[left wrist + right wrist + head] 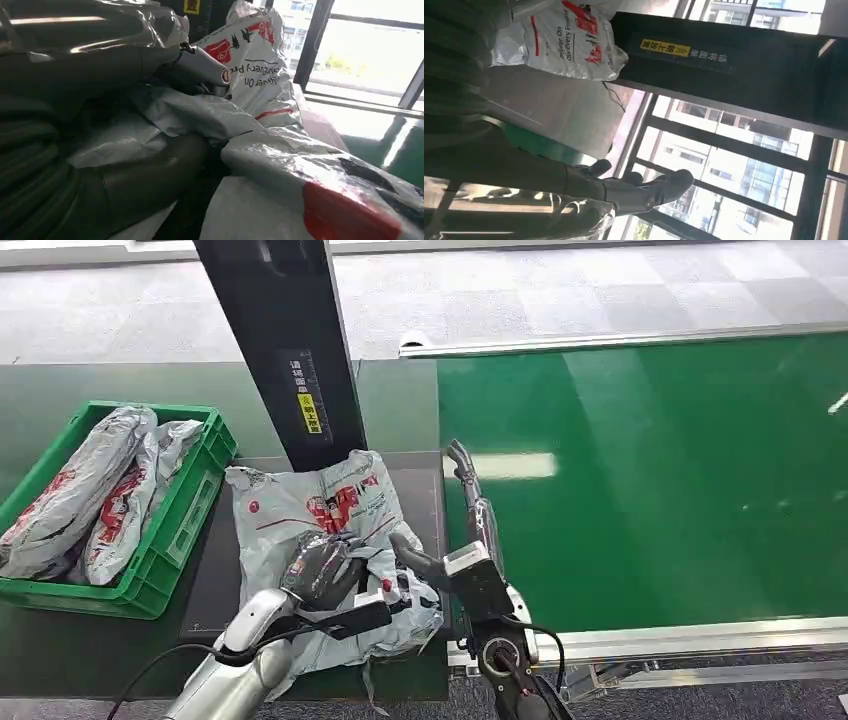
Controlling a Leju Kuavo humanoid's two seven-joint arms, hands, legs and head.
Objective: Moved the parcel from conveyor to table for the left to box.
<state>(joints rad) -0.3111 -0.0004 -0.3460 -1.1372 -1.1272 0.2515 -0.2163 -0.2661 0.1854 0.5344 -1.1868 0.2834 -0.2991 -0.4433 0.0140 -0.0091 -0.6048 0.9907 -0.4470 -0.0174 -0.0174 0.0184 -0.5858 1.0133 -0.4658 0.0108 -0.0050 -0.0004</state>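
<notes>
Right wrist view, turned on its side; right robot hand enters from the picture's left edge, grey cover and thick thumb near the lens, darker fingers stretched out and apart, nothing between them; clear plastic film lies against the underside of the wrist; grey-white parcel with red markings and printed text lies on the grey worktop; a strip of green conveyor borders the worktop; black post with a yellow label stands just beside the parcel; window frames and buildings show behind.
</notes>
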